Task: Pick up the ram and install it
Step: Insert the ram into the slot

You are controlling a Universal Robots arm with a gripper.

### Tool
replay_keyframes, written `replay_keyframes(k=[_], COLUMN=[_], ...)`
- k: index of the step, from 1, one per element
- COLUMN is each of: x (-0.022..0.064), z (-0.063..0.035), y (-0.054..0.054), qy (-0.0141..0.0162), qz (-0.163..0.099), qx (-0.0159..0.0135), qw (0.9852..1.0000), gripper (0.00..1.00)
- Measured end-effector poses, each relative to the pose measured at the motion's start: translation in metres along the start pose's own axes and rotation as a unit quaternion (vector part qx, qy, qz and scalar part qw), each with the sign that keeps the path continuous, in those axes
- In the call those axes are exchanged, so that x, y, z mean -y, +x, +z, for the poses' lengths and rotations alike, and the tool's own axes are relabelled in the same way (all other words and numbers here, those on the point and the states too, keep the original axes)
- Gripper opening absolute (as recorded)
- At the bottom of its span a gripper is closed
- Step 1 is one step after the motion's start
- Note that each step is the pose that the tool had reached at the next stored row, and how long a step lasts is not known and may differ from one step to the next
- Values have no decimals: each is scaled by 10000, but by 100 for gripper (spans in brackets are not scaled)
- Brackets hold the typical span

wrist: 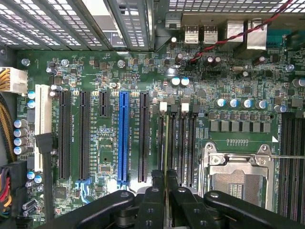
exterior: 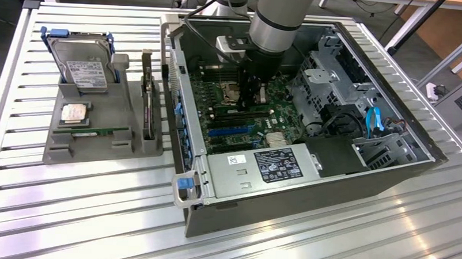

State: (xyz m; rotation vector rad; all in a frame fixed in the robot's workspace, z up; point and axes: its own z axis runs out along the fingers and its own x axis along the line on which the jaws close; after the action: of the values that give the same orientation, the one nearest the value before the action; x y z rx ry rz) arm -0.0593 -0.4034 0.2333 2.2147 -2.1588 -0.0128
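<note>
currently the ram (wrist: 165,143) is held edge-on between the closed-in fingers of the gripper (wrist: 165,177), just above the memory slots (wrist: 180,143) of the motherboard (wrist: 109,71) inside the computer case (exterior: 213,189).

PC case (exterior: 305,210) on table (exterior: 97,217); parts rack (exterior: 84,150) at ext. view's left.
Hard drive (exterior: 83,64) & card (exterior: 148,103) stand in rack; gripper (exterior: 250,98) inside case over mobo (exterior: 246,127), ram (wrist: 165,157) betw. its fingers, prob. at a slot.
</note>
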Motion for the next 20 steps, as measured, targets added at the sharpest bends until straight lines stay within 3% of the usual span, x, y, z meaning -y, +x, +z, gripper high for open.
replay_keyframes(k=[20], x=[-8], z=[7], y=[0], qy=[3], qz=[-57], qx=[-2], qw=[10000], gripper=[13])
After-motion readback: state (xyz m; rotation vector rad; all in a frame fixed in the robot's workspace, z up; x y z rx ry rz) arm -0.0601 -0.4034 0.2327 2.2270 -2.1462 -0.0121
